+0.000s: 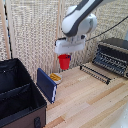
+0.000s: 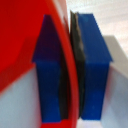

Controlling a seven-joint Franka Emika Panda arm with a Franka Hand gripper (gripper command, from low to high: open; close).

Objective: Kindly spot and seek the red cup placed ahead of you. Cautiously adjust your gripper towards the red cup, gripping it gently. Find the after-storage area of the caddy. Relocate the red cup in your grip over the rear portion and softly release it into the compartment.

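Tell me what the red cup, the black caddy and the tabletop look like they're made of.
The red cup, held in the pincer, looks like smooth plastic: even colour, thin glossy rim in the wrist view. The caddy seems soft fabric, matte black with slightly bowed walls and a thin divider, though that is uncertain. The table looks like pale wood, with plank seams and grain.

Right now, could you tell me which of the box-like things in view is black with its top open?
The caddy, at the exterior view's left: black, tall-walled, open-topped, with an inner divider. The blue box is closed, and the toaster oven is dark metal.
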